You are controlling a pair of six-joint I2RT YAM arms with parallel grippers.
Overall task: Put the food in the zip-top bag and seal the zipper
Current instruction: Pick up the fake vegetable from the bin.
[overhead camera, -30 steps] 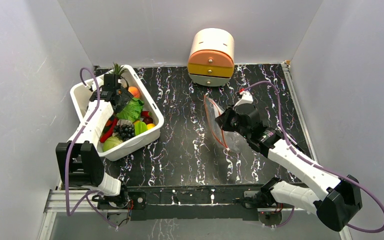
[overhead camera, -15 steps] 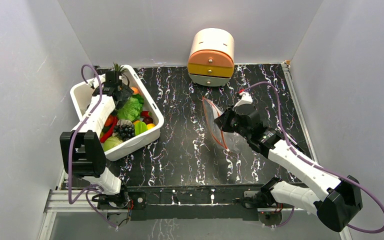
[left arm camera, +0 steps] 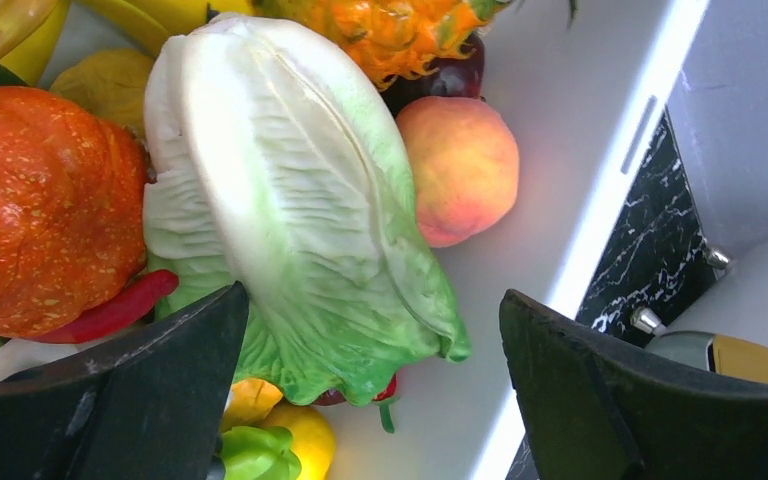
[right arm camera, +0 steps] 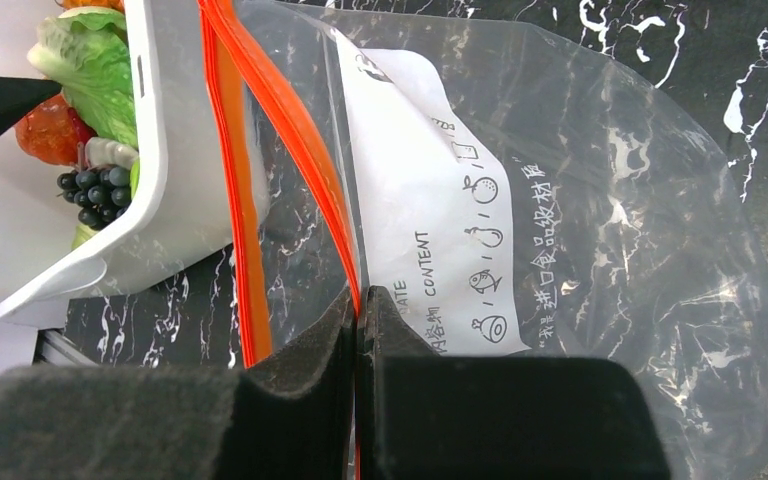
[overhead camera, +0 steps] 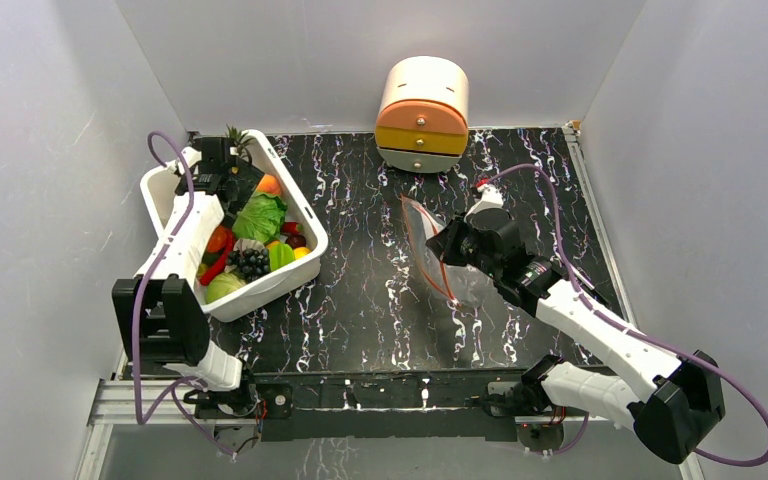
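Left pincer (left arm camera: pixel 372 340) gapes released over the pale green-and-white leafy cabbage (left arm camera: pixel 290 200) in the white plastic tub (overhead camera: pixel 300 262), upper left; right pincer (right arm camera: pixel 357 320) clamps the red-orange zipper strip (right arm camera: pixel 290 110) of the clear crinkly bag (right arm camera: pixel 580 230), centre-right.

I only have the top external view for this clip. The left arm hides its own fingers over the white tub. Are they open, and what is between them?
Observer: The left wrist view shows the left gripper open, with the cabbage lying between its spread fingers.
Operator: Is the right gripper actually gripping the bag? I only see it close to the bag.
Observer: Yes. In the right wrist view the right gripper is shut on the zip-top bag, pinching one side of the open mouth at the zipper.
Operator: Is there any food inside yet?
Observer: None shows. Through the clear plastic that view shows only a printed white label.
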